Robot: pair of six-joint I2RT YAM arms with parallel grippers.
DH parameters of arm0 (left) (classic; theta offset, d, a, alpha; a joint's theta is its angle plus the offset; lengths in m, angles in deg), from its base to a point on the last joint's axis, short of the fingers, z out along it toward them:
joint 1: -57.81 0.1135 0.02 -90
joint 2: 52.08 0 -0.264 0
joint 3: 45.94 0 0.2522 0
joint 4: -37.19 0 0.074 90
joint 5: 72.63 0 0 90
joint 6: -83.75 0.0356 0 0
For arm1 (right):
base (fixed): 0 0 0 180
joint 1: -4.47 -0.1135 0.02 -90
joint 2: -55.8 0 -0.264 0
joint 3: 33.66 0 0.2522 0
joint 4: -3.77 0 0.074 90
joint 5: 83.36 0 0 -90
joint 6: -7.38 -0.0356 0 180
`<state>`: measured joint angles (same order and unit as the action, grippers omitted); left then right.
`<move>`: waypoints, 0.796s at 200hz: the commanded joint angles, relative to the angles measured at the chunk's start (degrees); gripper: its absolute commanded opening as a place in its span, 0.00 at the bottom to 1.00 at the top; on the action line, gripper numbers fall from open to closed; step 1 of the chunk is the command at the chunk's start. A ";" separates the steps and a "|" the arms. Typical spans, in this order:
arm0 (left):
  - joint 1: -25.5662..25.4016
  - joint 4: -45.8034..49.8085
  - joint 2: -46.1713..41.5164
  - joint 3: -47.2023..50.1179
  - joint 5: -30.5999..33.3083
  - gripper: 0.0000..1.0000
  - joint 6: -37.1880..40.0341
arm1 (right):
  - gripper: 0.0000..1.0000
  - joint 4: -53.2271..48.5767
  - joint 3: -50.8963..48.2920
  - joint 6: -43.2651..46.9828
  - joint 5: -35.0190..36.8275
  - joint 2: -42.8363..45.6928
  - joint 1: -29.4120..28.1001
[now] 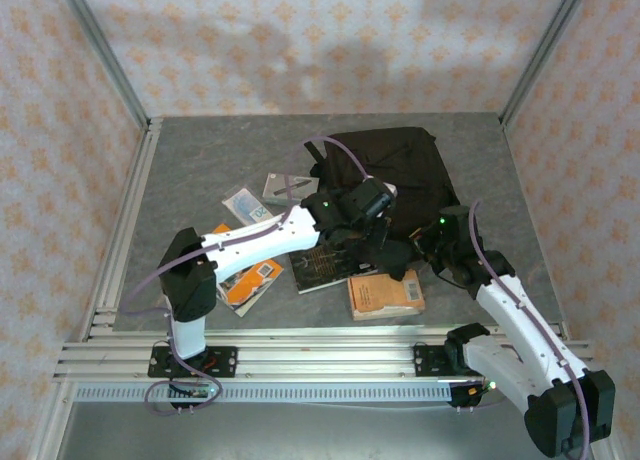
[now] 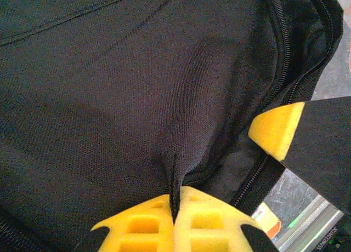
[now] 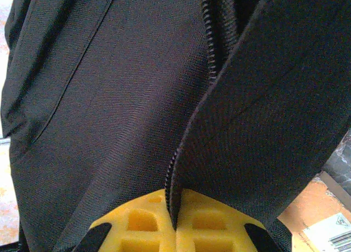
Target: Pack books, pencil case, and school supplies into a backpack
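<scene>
The black backpack [image 1: 400,165] lies at the back right of the table. My left gripper [image 1: 383,242] is at its near edge, shut on a pinched fold of its fabric [image 2: 175,175]. My right gripper [image 1: 425,245], just to the right, is shut on the zip edge of a backpack flap [image 3: 181,153]. Its yellow fingertip [image 2: 277,129] shows in the left wrist view. Books lie in front: a small orange one [image 1: 385,293], a dark brown one [image 1: 322,265] and an orange-and-white one [image 1: 250,277]. A clear printed packet [image 1: 247,205] and a grey pen box [image 1: 290,187] lie farther back. The pencil case is out of view.
Aluminium rails [image 1: 300,355] run along the table's near edge and up its left side [image 1: 135,210]. Patterned walls close in the back and both sides. Bare grey tabletop [image 1: 210,160] lies at the back left.
</scene>
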<state>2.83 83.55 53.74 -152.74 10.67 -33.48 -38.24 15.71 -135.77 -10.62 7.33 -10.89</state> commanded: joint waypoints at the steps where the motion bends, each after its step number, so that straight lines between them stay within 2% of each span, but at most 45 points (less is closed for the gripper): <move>1: 1.98 2.30 -5.48 1.63 5.04 0.00 -0.97 | 0.00 -6.14 1.15 2.06 10.28 0.48 0.63; 47: 3.17 3.39 -7.46 4.40 7.63 0.00 -0.90 | 0.00 -10.57 3.47 2.79 16.96 -0.30 0.68; 110: 7.00 4.19 -9.18 6.89 9.25 0.00 -1.05 | 0.00 -12.96 6.58 3.43 22.32 -1.51 0.77; 159: 9.72 6.74 -5.75 1.32 9.74 0.00 1.46 | 0.00 -15.06 12.30 6.88 24.84 -5.19 1.18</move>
<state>6.94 78.08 49.42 -147.97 10.50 -34.77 -43.98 25.02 -133.17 -3.80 3.22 -11.91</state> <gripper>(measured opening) 0.044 0.042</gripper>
